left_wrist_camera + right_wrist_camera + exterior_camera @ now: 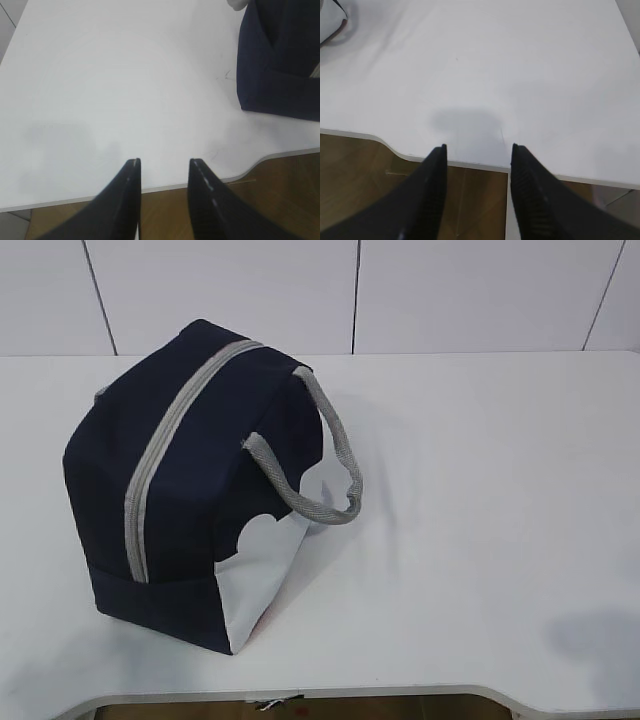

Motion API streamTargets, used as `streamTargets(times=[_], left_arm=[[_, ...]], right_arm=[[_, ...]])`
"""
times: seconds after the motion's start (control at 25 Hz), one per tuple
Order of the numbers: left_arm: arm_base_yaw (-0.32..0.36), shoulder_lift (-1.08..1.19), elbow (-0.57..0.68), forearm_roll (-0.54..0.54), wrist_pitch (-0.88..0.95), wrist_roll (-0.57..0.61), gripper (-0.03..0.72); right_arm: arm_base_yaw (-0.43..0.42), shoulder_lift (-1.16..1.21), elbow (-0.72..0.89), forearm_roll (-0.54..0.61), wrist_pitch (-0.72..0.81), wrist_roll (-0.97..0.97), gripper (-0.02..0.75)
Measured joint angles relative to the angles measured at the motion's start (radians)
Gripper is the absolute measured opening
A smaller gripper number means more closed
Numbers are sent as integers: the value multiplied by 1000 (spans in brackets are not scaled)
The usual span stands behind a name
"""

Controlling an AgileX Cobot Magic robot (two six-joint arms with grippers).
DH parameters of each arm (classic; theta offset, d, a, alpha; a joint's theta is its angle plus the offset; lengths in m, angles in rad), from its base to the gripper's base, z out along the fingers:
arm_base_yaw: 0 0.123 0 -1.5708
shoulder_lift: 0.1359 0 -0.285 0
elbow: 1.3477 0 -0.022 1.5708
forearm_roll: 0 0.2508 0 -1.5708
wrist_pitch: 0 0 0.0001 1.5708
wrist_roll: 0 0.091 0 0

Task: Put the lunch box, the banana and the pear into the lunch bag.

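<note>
**Zipped lunch bag alone on the table, both grippers empty at the near edge**

The lunch bag point(200, 490) stands on the white table point(480, 520), left of the table's middle in the exterior view. Its navy fabric is boxy and upright, slightly turned so one corner faces the camera. The grey zipper point(165, 455) runs over its top and down the near face, and it looks closed along the whole visible length. A grey webbing handle point(335, 465) loops out from the bag's right side and droops toward the white lower panel point(262, 575).

The left gripper point(164, 162) hangs over the table's near edge, to the left of the bag; a navy corner of the bag point(280, 60) fills the upper right of the left wrist view. Its jaws stand partly apart with nothing between them.

The right gripper point(477, 147) also hangs over the near edge, well to the right of the bag. Its jaws are spread somewhat wider, and they hold nothing.

Lunch box, banana and pear show in no view.
</note>
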Motion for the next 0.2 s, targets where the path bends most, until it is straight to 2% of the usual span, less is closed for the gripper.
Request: streamTargets(times=[0.2], left_arm=[[0, 0, 0, 0, 0, 0, 242]], right_arm=[[0, 0, 0, 0, 0, 2, 356]])
